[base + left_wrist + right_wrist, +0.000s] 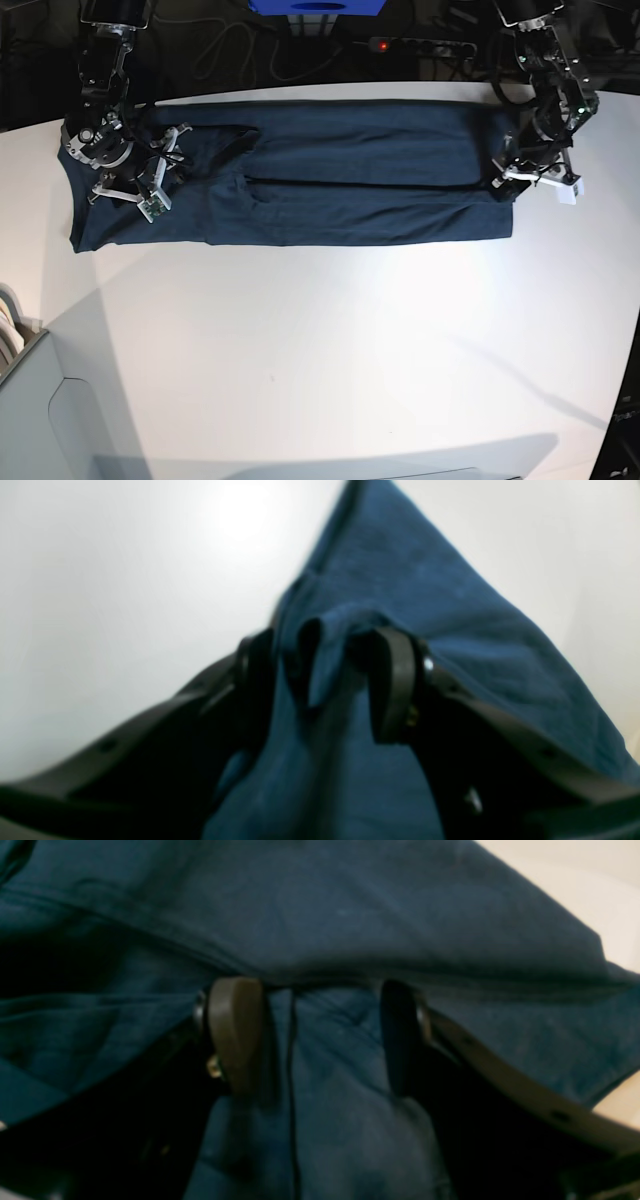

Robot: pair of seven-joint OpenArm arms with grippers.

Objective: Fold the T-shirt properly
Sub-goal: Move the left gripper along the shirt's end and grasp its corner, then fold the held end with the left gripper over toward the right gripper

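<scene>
Navy T-shirt [330,185] is spread as a long band across the far tabletop [330,350]. Fabric is bunched between the parted jaws of the left gripper [330,680] and right gripper [320,1035]; whether either is pinched cannot be told. Both ends should be lifted evenly.

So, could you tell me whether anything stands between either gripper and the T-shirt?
Nothing visible does. The left gripper has a bunch of the T-shirt between its jaws, and the right gripper is raised above the table, fabric between its jaws too. The white table around it shows no obstacle.
</scene>
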